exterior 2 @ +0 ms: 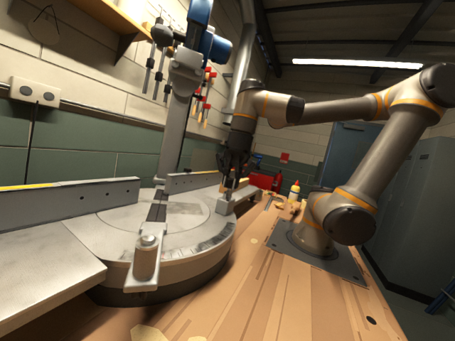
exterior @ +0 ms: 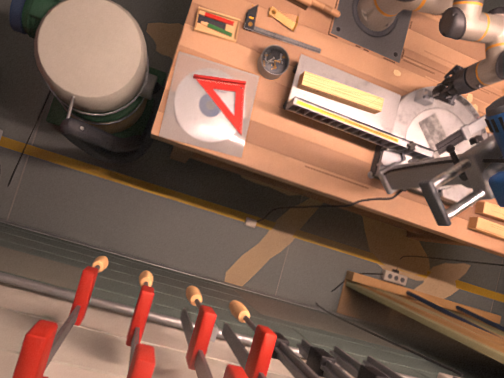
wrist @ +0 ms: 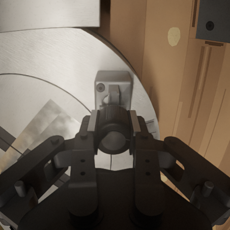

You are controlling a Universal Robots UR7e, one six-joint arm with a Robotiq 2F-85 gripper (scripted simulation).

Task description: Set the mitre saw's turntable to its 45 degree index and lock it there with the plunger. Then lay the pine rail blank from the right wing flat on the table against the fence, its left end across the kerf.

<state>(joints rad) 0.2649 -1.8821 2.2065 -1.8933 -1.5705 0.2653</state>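
The pine rail blank point(exterior 2: 235, 182) is mostly hidden behind my gripper in the second side camera; from above it lies flat on the saw's wing point(exterior: 342, 91), in front of the fence point(exterior: 345, 123). My gripper point(wrist: 113, 124) hangs over the turntable's rim point(exterior 2: 205, 238), its two fingers clamped on the dark knurled plunger knob point(wrist: 113, 127) above its grey bracket point(wrist: 113, 84). The turntable point(exterior 2: 161, 216) carries a dark kerf slot point(exterior 2: 157, 210), and its front handle point(exterior 2: 146, 253) points toward the bench edge. The saw head point(exterior 2: 200, 33) is raised.
A dust extractor drum point(exterior: 90, 55) stands beside the bench. A red set square point(exterior: 225, 100) lies on a round plate, with a tin point(exterior: 273, 61) and a ruler point(exterior: 280, 31) nearby. My base plate point(exterior 2: 316, 253) sits on the bench right of the saw.
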